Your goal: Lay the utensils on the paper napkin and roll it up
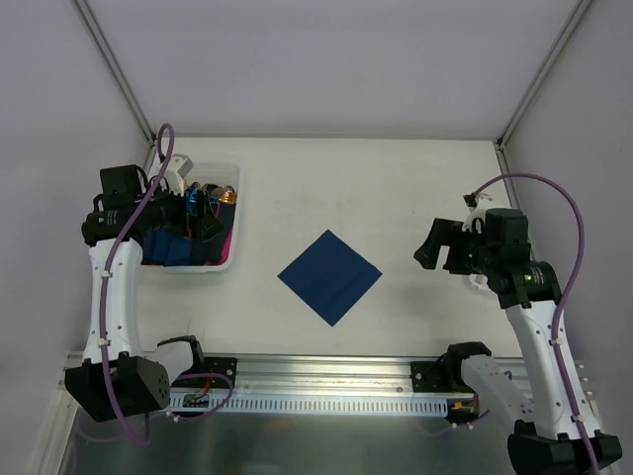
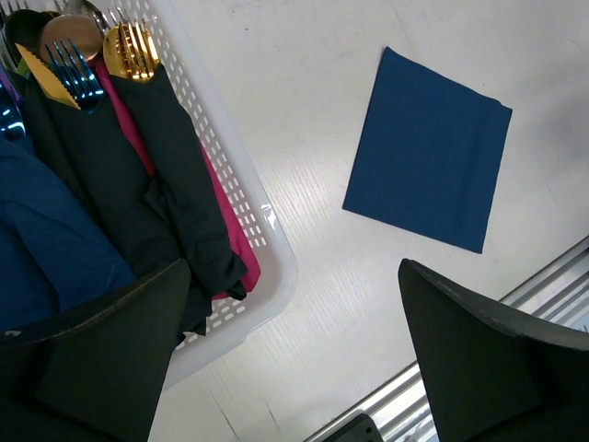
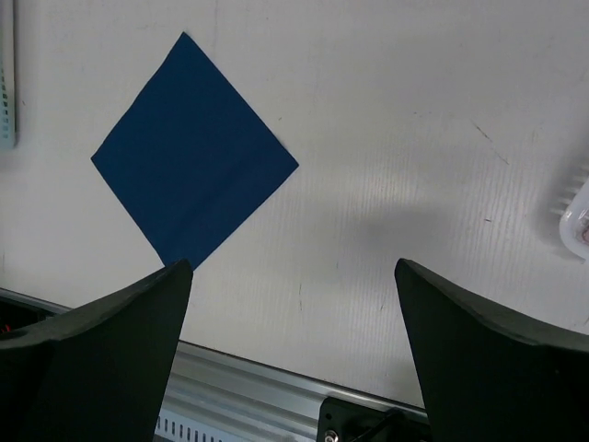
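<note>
Ops: Napkin, where is it sitting?

Rig: paper napkin (image 1: 329, 276) is lying flat and bare on the white table (image 1: 396, 188), about mid-table. In the top view it is sitting corner-on, like a diamond. Its near corner is pointing at the aluminium rail (image 1: 326, 368) along the front edge, close to it but not touching.

Ops: Grippers?

Rig: left gripper (image 2: 293, 267) is hovering over the napkin-side edge of the white perforated basket (image 1: 226, 259) at the left of the table. Its jaws are standing wide apart and gripping nothing. The right gripper (image 1: 431, 244) is hanging over bare table to the right of the napkin, well apart from it. Its jaws are also spread wide and holding nothing.

Ops: Utensils?

Rig: I am not managing to pin those down. The basket is holding rolled bundles in dark blue, black and magenta. A gold fork head (image 2: 129, 48) and a blue fork head (image 2: 75, 78) are sticking out at the far end. Some silvery metal is peeking in at the top edge of the left wrist view, too cropped to tell what it is.

Ops: Basket relative to napkin?

Rig: it is sitting to the left of the napkin with open table between them. The right wrist view is also catching a small white object (image 3: 575, 216) at its right edge, cut off, so I cannot tell what it is.
</note>
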{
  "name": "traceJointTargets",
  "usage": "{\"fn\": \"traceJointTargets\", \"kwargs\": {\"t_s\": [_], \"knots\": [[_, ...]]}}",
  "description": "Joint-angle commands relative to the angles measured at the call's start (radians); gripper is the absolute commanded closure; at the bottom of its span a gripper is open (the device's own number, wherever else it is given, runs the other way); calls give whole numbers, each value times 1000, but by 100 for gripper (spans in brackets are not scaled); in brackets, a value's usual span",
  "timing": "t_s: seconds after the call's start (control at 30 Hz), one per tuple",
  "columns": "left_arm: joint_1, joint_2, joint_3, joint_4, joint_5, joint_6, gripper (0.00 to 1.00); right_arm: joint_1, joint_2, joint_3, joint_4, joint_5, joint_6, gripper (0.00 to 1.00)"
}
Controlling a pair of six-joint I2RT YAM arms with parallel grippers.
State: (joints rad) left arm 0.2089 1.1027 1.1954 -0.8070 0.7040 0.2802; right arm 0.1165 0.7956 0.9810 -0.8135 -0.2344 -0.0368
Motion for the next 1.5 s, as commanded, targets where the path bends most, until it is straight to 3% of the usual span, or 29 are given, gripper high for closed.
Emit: {"fn": "traceJointTargets", "kwargs": {"t_s": [0.0,0.33,0.57,0.87,1.23,1.47], "knots": [[-6,0,15,-8,14,19,1,86,43,-2,-16,61,20,4],[-5,32,55,-9,32,-32,1,480,378,-15,193,275,230,31],[-6,51,70,-15,12,-58,1,669,672,48,336,337,393,36],[-5,49,69,-40,-20,-38,1,724,928,176,358,320,377,37],[-6,48,76,-41,-29,-45,1,724,1037,173,343,349,420,39],[-6,42,66,-43,-32,-42,1,721,1015,125,347,351,373,39]]}}
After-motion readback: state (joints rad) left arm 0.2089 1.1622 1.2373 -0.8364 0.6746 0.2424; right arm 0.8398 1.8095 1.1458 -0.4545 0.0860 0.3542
